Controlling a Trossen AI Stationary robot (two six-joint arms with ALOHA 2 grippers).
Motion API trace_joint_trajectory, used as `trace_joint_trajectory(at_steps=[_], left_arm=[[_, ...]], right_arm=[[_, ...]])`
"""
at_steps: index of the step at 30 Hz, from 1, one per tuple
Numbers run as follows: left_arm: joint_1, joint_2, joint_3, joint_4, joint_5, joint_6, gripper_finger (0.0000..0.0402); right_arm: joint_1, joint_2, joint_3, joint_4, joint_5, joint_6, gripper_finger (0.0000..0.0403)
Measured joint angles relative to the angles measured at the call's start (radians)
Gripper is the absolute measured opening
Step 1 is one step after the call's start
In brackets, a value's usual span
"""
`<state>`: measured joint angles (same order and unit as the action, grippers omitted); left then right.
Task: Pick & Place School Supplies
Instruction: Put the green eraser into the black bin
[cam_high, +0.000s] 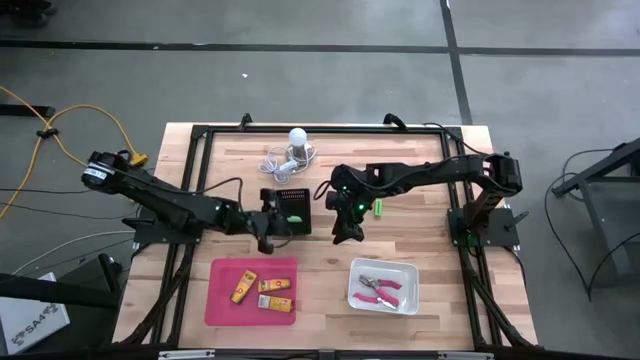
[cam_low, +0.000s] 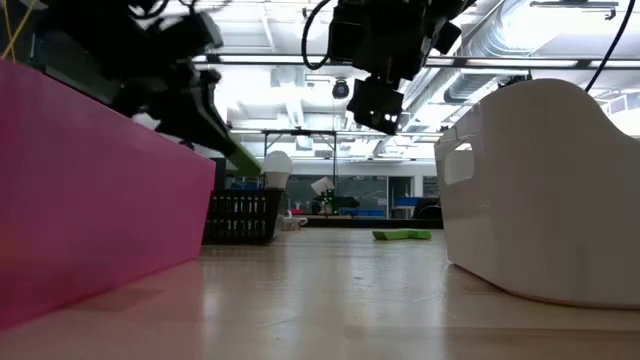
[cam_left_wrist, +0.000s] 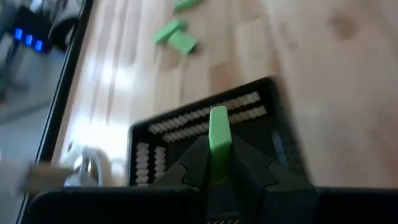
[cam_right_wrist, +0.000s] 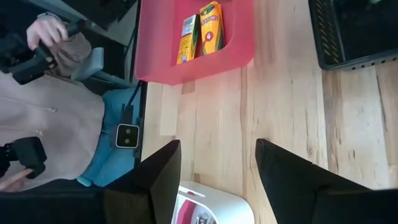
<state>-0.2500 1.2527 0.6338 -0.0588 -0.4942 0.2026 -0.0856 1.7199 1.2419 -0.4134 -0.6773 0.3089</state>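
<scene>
I am standing over the wooden table (cam_high: 330, 250). The pink tray (cam_high: 225, 300) is holding three yellow-orange crayon boxes (cam_high: 262, 291); the white tray (cam_high: 405, 272) is holding the pink-handled tool (cam_high: 380, 290). My left claw (cam_left_wrist: 219, 163) is gripping a green piece (cam_left_wrist: 218, 129) above the black ribbed box (cam_high: 293, 210). My right claw (cam_right_wrist: 217, 171) is hanging open between the trays, empty. Another green piece (cam_high: 379, 207) is lying on the table near it.

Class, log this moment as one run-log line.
left tool: shut on short bright-green piece, above black ribbed box | right tool: open, empty, over table
</scene>
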Motion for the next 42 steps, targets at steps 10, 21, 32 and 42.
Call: trace_joint_trajectory(at_steps=[10, 21, 32, 42], left_arm=[[0.186, 0.002, 0.000, -0.044, 0.059, -0.086, 0.0040], [0.250, 0.002, 0.000, -0.082, 0.110, -0.184, 0.0106], [0.172, 0.001, 0.000, 0.020, 0.110, -0.106, 0.0124], [0.149, 0.000, 0.016, 0.038, 0.103, -0.133, 0.0125]], right_arm=[[0.036, 0.000, 0.000, 0.006, 0.032, 0.001, 0.0196], [0.049, 0.000, 0.000, 0.006, 0.024, 0.004, 0.0196], [0.048, 0.000, 0.000, 0.006, 0.060, 0.001, 0.0196], [0.048, 0.000, 0.000, -0.031, 0.176, 0.007, 0.0196]])
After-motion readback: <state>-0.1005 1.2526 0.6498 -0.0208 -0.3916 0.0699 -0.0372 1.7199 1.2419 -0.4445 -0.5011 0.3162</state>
